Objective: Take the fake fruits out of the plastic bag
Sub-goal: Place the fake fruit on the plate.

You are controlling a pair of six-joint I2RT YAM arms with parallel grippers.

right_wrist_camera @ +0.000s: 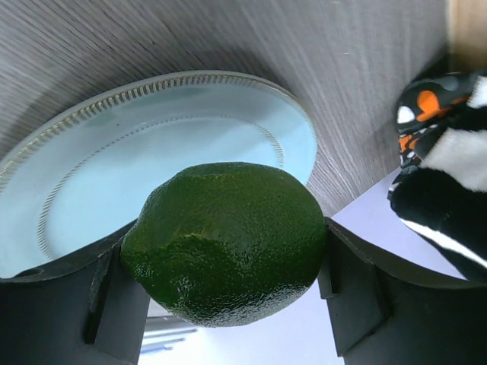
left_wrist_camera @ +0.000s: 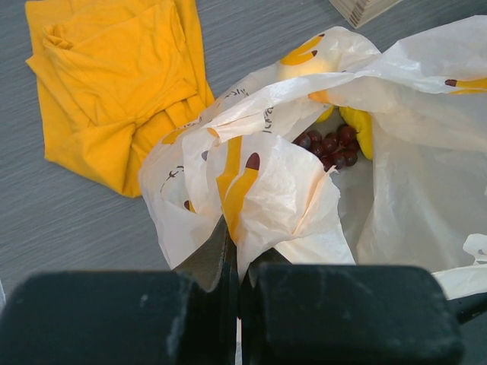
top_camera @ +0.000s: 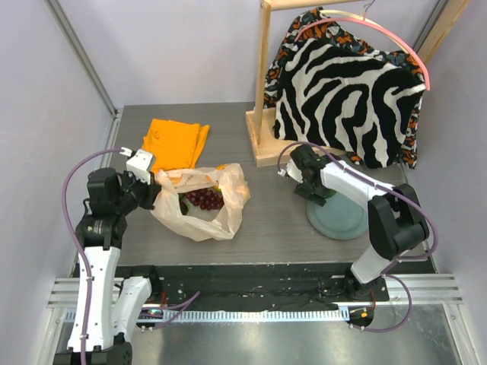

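Left gripper (left_wrist_camera: 236,251) is clenched on the left rim of the plastic bag (left_wrist_camera: 289,190); dark red grapes (left_wrist_camera: 327,144) and a yellow fruit (left_wrist_camera: 358,125) lie inside the bag. Right of the bag, the right gripper (top_camera: 310,186) grasps the green avocado (right_wrist_camera: 228,243) over a pale blue plate (right_wrist_camera: 152,152). Beyond the bag lies an orange cloth (left_wrist_camera: 114,84).

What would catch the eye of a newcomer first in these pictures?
The green avocado gripped in the right pincer, close to the pale blue plate right of centre, stands out most. At the back right, a zebra-striped garment hangs on a wooden rack. Left of centre, the left pincer pinches the rim of the crinkly plastic bag, with dark red grapes showing inside.
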